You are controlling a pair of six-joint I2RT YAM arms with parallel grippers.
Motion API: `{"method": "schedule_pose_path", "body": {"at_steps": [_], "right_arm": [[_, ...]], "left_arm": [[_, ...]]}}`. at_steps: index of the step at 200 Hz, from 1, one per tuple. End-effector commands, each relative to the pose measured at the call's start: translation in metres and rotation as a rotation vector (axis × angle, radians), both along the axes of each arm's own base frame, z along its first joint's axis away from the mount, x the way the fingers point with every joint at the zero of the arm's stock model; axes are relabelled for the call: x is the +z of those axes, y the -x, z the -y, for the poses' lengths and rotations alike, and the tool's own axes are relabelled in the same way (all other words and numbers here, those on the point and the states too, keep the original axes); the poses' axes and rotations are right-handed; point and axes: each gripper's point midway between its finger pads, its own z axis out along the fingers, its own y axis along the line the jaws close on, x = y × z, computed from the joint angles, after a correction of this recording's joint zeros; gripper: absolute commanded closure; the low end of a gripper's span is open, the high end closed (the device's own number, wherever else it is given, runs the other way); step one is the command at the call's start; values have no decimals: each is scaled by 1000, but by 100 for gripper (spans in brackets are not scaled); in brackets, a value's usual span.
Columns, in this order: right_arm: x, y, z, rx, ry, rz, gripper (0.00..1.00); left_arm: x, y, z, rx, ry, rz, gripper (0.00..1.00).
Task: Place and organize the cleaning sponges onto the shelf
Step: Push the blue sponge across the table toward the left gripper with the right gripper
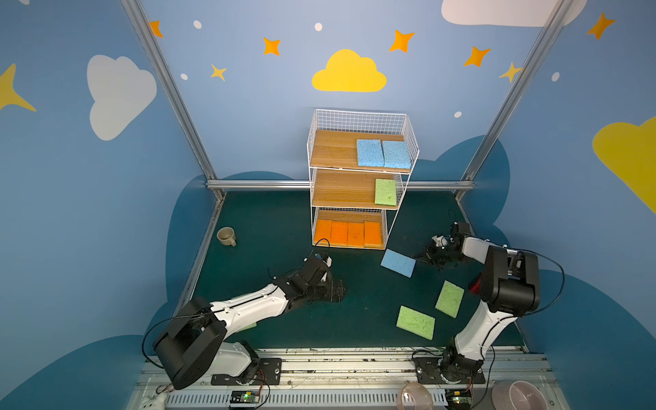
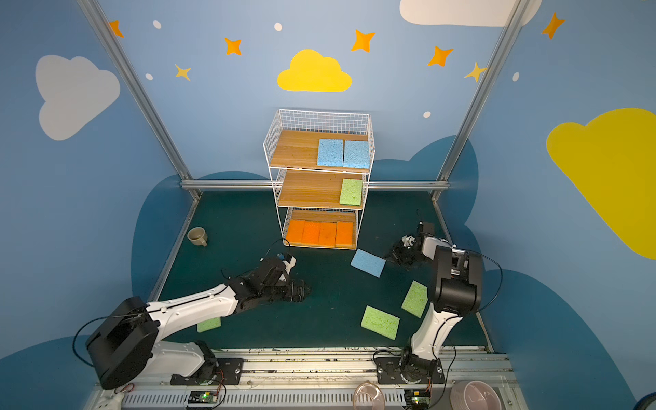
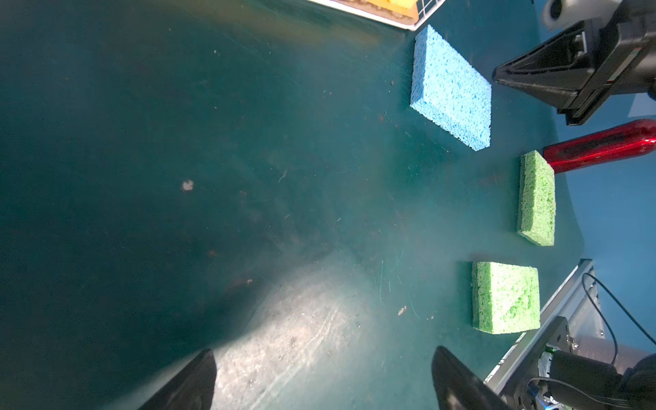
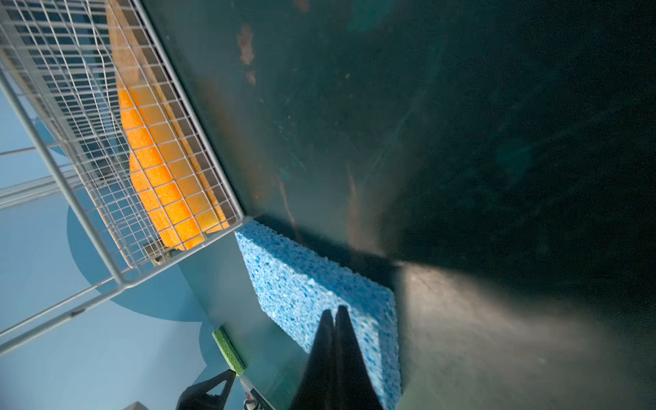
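The shelf (image 1: 333, 149) is positioned at the rear centre of the dark green table (image 1: 269, 227). On its top tier, two blue sponges (image 1: 370, 152) are laid side by side and touching at the right end. One shelved green sponge (image 1: 386, 192) is located at the right end of the middle tier. The bottom tier is filled by a row of four orange sponges (image 1: 348, 232), set edge to edge.

Four sponges are found on the table. A loose blue sponge (image 1: 398, 263) lies just in front of the shelf's right front corner. A rear green sponge (image 1: 449, 299) and a front green sponge (image 1: 415, 322) lie nearer the right arm's base, near each other but apart. A hidden green sponge (image 2: 209, 324) is mostly covered by the left arm.

The left gripper (image 1: 340, 291) is held low over bare table in front of the shelf, with its jaws spread wide and nothing between them. The right gripper (image 4: 335, 312) is fully closed and nothing is held. Its tip is placed at the right edge of the loose blue sponge, but contact cannot be confirmed.
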Motion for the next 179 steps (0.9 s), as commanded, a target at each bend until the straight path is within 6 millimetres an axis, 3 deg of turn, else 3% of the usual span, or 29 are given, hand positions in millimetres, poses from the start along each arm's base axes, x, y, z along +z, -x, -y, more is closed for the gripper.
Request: {"method": "schedule_pose_path", "body": {"at_steps": [1,51,100,136,156,179], "right_arm": [[-8,18,-20,69,10,-27,100],[-18,57,-63,183,-3,-49,100],[25,60,-76,206,-55,41,100],[37,59,-61,197,-2,57,100],[23,64,-48,196,80,26,100],[0,73,-47,209,111,-19,100]], "left_arm": [[2,-4,1,7,9,11,6],[6,-4,-3,11,8,20,6],[10,-4,-7,22,9,32,6],[9,-3,-8,19,10,26,6],[8,-1,-10,22,6,30,7],[7,-2,-14,31,6,35,8]]}}
